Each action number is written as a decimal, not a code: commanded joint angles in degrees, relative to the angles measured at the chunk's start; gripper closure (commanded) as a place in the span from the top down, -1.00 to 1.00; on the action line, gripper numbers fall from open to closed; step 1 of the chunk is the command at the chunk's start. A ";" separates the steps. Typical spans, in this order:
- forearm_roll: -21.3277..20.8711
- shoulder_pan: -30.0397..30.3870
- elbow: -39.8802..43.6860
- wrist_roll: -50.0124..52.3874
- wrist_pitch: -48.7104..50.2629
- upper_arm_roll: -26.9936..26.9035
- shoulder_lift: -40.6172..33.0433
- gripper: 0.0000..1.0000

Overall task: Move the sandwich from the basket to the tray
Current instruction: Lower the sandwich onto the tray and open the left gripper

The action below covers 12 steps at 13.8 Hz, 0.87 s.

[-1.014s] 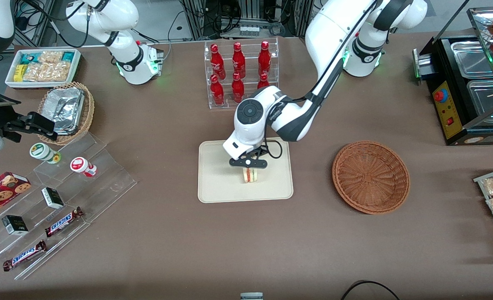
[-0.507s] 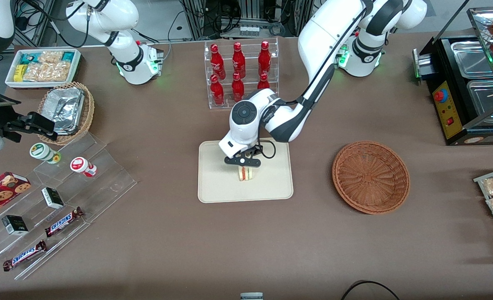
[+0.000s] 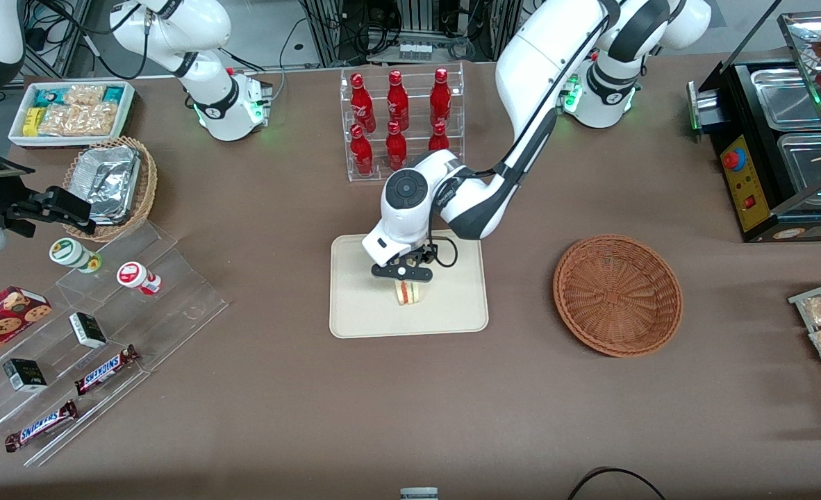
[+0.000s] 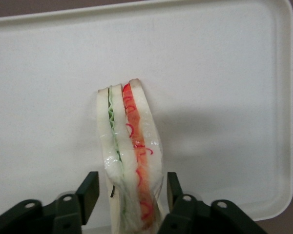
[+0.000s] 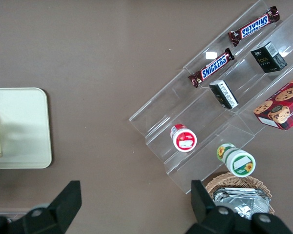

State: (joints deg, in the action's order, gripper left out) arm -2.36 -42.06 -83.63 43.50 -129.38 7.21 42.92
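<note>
One sandwich (image 4: 129, 156) now rests on the tray (image 3: 355, 319); the end effector (image 3: 402, 272) has let go, fingers open beside it.

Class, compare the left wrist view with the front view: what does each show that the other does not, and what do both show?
Only the left wrist view shows the hand's fingers spread either side of the sandwich, with gaps, and its separate green and red filling layers.

Only the front view shows the empty basket toward the working arm's end, the red bottles, and the working arm above the tray.

Both show the sandwich standing on edge on the cream tray.
</note>
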 commanded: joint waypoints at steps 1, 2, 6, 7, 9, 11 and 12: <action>-0.46 -0.22 0.22 0.98 2.80 -0.71 -2.57 1.00; -0.28 -0.13 0.31 1.24 3.95 -0.88 -3.62 1.00; -0.10 2.15 0.05 3.52 11.49 -1.14 -9.42 1.00; -0.45 3.72 0.05 3.70 14.65 -1.58 -11.09 1.00; -0.46 6.62 -0.65 3.44 16.79 -1.67 -14.16 1.00; -0.63 9.78 -2.93 3.35 18.81 -1.67 -18.55 1.00; -0.81 11.02 -4.51 3.18 19.95 -1.85 -20.84 1.00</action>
State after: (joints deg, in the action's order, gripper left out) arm -2.39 -33.12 -83.37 45.91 -111.08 5.19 27.75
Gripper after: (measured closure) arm 0.000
